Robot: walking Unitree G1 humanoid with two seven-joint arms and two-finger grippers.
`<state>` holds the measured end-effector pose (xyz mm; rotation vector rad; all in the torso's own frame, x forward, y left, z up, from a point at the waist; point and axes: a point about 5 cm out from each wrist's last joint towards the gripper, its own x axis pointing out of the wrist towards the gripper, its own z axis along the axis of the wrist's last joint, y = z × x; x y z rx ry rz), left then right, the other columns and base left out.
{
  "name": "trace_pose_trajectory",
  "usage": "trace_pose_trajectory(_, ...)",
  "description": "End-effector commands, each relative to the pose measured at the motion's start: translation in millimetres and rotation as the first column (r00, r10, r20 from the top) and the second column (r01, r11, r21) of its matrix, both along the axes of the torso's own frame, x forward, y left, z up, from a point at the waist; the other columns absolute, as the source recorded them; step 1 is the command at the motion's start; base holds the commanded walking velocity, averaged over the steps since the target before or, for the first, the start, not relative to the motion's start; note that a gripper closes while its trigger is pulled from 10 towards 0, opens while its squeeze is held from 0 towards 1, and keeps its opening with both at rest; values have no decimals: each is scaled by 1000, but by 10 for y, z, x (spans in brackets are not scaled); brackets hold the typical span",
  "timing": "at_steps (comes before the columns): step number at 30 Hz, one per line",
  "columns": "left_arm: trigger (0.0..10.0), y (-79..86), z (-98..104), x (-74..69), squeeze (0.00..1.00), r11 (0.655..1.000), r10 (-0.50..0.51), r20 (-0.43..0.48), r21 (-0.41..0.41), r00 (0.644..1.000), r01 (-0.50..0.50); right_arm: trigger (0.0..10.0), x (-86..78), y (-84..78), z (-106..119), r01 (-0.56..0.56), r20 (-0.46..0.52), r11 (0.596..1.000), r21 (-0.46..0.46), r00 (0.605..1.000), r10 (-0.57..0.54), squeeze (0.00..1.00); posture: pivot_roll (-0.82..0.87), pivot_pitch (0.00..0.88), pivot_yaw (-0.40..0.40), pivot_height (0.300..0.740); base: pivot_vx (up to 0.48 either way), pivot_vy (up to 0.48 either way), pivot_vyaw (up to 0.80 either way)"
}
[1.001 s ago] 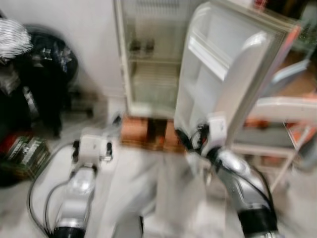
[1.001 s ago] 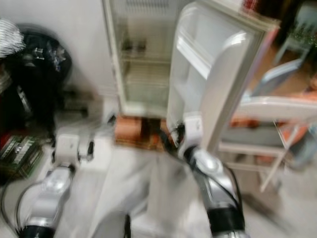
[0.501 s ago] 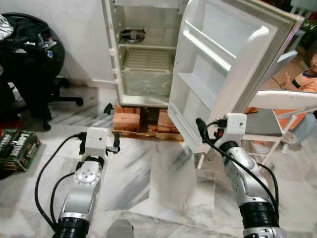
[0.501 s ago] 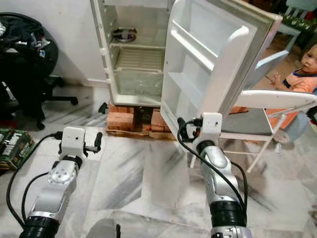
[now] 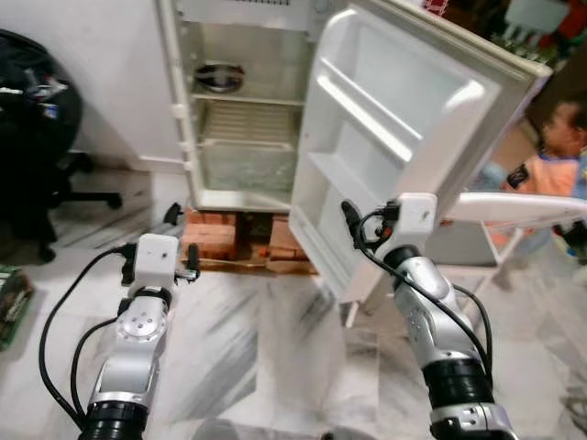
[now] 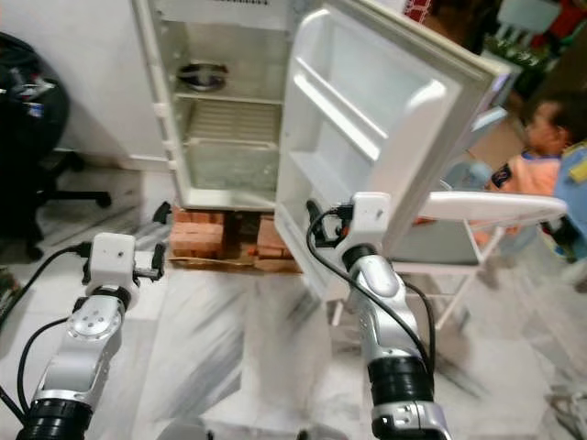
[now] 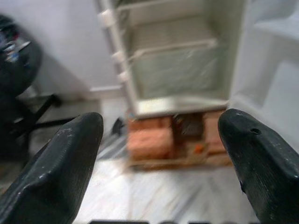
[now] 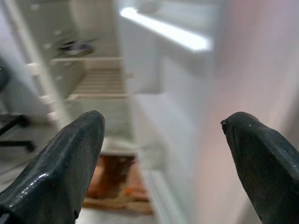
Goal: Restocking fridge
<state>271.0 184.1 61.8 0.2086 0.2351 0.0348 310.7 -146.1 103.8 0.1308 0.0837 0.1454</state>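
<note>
Fridge (image 5: 243,110) stands open ahead on bricks (image 5: 206,240), its door (image 5: 394,137) swung toward the right tool (image 8: 163,154). Both tools, left (image 7: 159,154) included, are spread and empty. Risk: advancing could knock the door or the nearby child (image 5: 550,170).

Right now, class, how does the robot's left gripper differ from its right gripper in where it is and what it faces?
The left gripper hangs low over the grey marble floor, apart from the white fridge; the right gripper is raised higher, close beside the open white fridge door. The left gripper faces the fridge's shelves and the red bricks beneath; the right faces the door's inner side. Both are open and hold nothing.
</note>
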Motion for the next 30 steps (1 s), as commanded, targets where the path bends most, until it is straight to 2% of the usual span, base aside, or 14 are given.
trace_pose_trajectory(1, 10000, -102, -1, -11, 0, 999, -35, -4, -25, 999, 35, 10000, -11, -108, -27, 31, -6, 999, -10, 1000, -31, 0, 113, 36, -55, 740, 0, 0, 0)
trace_pose_trajectory(6, 10000, -101, -4, -34, 0, 999, -31, -5, -40, 1000, 31, 10000, -53, -103, -66, 7, -17, 1000, -3, 1000, -7, 0, 112, 38, -56, 740, 0, 0, 0)
trace_pose_trajectory(11, 10000, -100, -7, -47, 0, 999, -29, -3, -34, 1000, 29, 10000, -110, -160, -158, -19, -69, 1000, -13, 997, 18, 0, 114, 40, -57, 740, 0, 0, 0)
trace_pose_trajectory(12, 10000, -100, -4, -48, 0, 999, -26, 1, -35, 1000, 26, 10000, -129, -232, -223, -4, -102, 998, -63, 995, -3, 0, 114, 40, -57, 740, 0, 0, 0)
trace_pose_trajectory(14, 10000, -93, -3, -53, 0, 999, -15, -1, -31, 1000, 15, 10000, -114, -316, -231, 30, -101, 997, -71, 994, -37, 0, 114, 43, -56, 740, 0, 0, 0)
trace_pose_trajectory(18, 10000, -12, -24, -110, 0, 999, 4, -45, -33, 999, -6, 10000, 44, -518, -95, 98, -57, 990, -101, 993, -104, 0, 114, 43, -55, 740, 0, 0, 0)
trace_pose_trajectory(21, 10000, 153, -126, -314, 0, 999, 46, -123, -20, 991, -48, 10000, 162, -654, 5, 131, -28, 984, -123, 990, -135, 0, 137, 50, -46, 740, 0, 0, 0)
trace_pose_trajectory(24, 10000, 224, -235, -531, 0, 997, 76, -188, -11, 979, -80, 10000, 297, -732, 130, 156, 12, 979, -128, 988, -156, 0, 154, 55, -46, 740, 0, 0, 0)
trace_pose_trajectory(26, 10000, 222, -255, -585, 0, 996, 82, -201, -15, 976, -87, 10000, 366, -732, 199, 158, 30, 981, -111, 987, -156, 0, 166, 60, -45, 740, 0, 0, 0)
trace_pose_trajectory(28, 10000, 189, -258, -629, 0, 996, 84, -209, -16, 974, -89, 10000, 513, -686, 356, 138, 72, 988, -71, 988, -133, 0, 184, 63, -52, 740, 0, 0, 0)
trace_pose_trajectory(30, 10000, 183, -254, -627, 0, 996, 83, -207, -12, 975, -87, 10000, 547, -670, 394, 130, 81, 990, -55, 989, -125, 0, 184, 63, -52, 740, 0, 0, 0)
